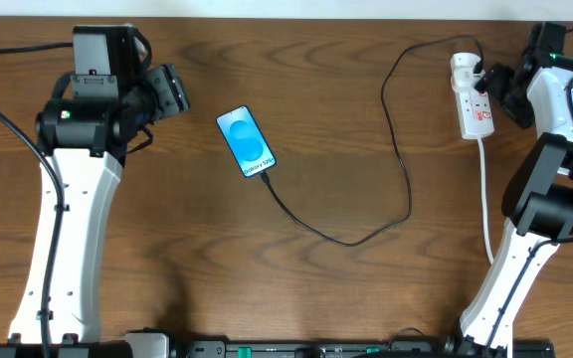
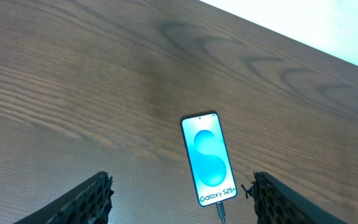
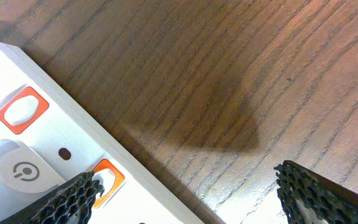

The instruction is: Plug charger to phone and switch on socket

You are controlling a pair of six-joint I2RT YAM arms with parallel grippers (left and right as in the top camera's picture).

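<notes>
Overhead: left claw (image 1: 174, 88) hangs over the bare worktop (image 1: 296, 298) left of the phone (image 1: 246, 142), well apart from it, nothing in it. The phone lies flat and slanted, screen up, in the left-middle. The charger (image 1: 366, 237) runs from the phone's lower end, loops toward the near side, then climbs to the socket (image 1: 474, 99) at the far right, close to the worktop's far edge. Right claw (image 1: 493, 85) sits just beside the socket's right side. A white cord (image 1: 487, 199) drops from the socket toward the near edge. Wide free wood between phone and socket, crossed only by the cable.

Left wrist: left claw (image 2: 182, 180) spread open, empty, its fingers (image 2: 95, 199) either side of the view. Phone (image 2: 208, 158) between them and ahead, untouched, charger tip (image 2: 220, 213) at its near end; whether it is fully seated, cannot tell. Worktop far edge shows top right.

Right wrist: right claw (image 3: 188, 180) wide open, gripping nothing. One of its fingers (image 3: 73, 199) overlaps the socket (image 3: 61, 140) beside a red switch (image 3: 109, 176); contact cannot be told. A second red switch (image 3: 22, 110) lies further along. Only this view shows the switches up close; the other finger is over bare wood.
</notes>
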